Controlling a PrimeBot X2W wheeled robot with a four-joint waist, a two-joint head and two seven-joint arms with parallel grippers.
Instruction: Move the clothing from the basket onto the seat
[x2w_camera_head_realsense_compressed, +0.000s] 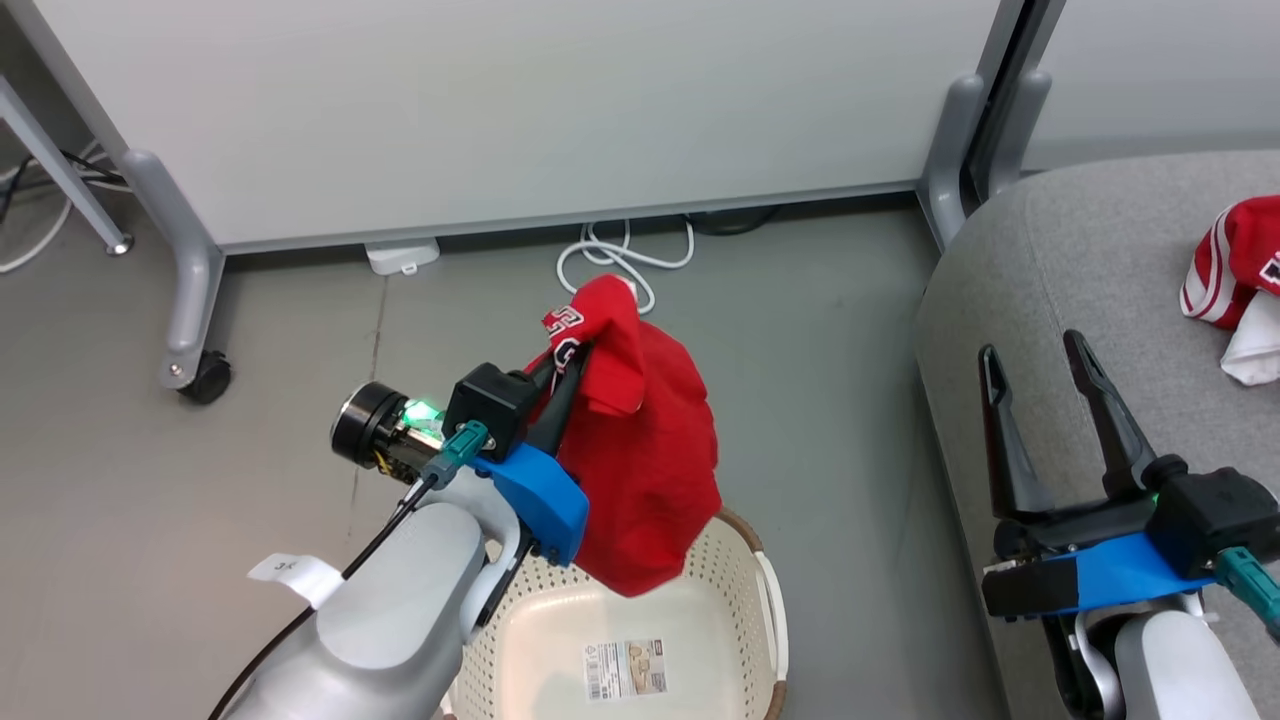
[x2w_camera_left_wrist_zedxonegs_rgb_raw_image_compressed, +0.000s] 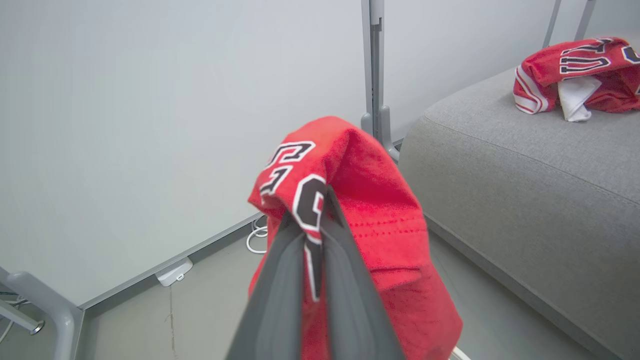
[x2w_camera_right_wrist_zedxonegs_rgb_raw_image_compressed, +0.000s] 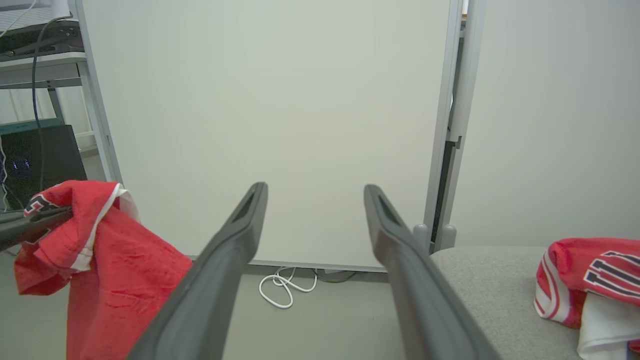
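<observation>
My left gripper is shut on a red garment with black-and-white lettering, which hangs from it above the cream perforated basket. In the left wrist view the cloth drapes over the closed fingers. The basket's inside holds only a label. A second red garment with white trim lies bunched on the grey seat at the right. My right gripper stands open and empty over the seat's front edge, seen also in the right wrist view.
A white partition panel on grey wheeled legs stands behind the basket. A coiled white cable lies on the grey floor at its base. A second panel post stands beside the seat's corner.
</observation>
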